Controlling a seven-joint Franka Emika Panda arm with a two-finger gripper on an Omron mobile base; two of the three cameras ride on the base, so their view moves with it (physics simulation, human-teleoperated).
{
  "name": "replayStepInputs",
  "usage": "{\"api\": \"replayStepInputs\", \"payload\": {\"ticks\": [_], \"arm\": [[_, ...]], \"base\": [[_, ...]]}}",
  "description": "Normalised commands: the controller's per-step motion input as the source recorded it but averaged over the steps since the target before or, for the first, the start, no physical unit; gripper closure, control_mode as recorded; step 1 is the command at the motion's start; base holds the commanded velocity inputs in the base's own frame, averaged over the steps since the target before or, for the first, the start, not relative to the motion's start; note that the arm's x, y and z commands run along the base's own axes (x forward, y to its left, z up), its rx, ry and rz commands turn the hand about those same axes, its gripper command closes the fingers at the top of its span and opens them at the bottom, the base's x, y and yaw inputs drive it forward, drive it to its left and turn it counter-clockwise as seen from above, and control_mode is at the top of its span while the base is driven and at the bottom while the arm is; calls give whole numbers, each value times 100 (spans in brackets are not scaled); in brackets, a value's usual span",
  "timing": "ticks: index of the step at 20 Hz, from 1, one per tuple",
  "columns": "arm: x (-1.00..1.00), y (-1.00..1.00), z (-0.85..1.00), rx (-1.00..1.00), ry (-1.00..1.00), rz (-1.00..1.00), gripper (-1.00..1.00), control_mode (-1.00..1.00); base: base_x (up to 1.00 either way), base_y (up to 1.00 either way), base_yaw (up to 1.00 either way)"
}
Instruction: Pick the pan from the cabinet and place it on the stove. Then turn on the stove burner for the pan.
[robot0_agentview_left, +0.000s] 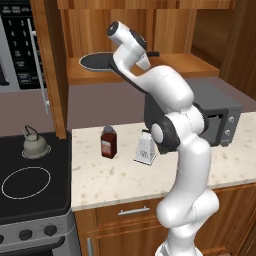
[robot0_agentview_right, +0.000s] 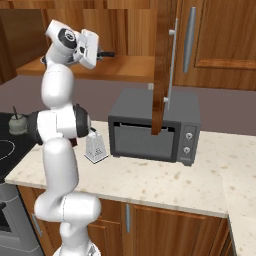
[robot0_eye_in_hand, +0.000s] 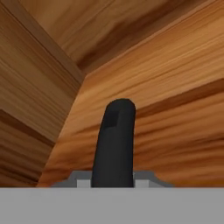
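The stove (robot0_agentview_left: 30, 150) is sitting at the near left with 1 burner (robot0_agentview_left: 26, 182) ring bare and a kettle (robot0_agentview_left: 35, 144) standing behind it. Beside it, the surface (robot0_agentview_left: 150, 175) is carrying a bottle (robot0_agentview_left: 108, 142), a grater (robot0_agentview_left: 145, 148) and, further right, an oven (robot0_agentview_right: 150, 127). The arm is rising in front of this surface and reaching up and back into the cabinet (robot0_agentview_left: 52, 65), whose 2 doors are standing open. The pan (robot0_agentview_left: 96, 61) is lying flat on the cabinet shelf (robot0_agentview_left: 190, 62), its round body to the left and its handle (robot0_eye_in_hand: 113, 144) running right, past the wrist. The hand (robot0_agentview_right: 101, 54) is sitting at that handle, just above the shelf. In the hand view the black handle is rising straight up from between the 2 tips against the wooden back corner, so the hand is pinching the handle, and the pan is still resting on the shelf, well apart from the stove
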Motion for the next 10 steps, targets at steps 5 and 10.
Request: {"api": "replayStepInputs", "payload": {"ticks": [5,10], "arm": [[-50,0,-4,0,-12,0,100,-100],[-76,0,0,1,-5,0,100,-100]], "base": [[0,0,0],[0,0,0]]}}
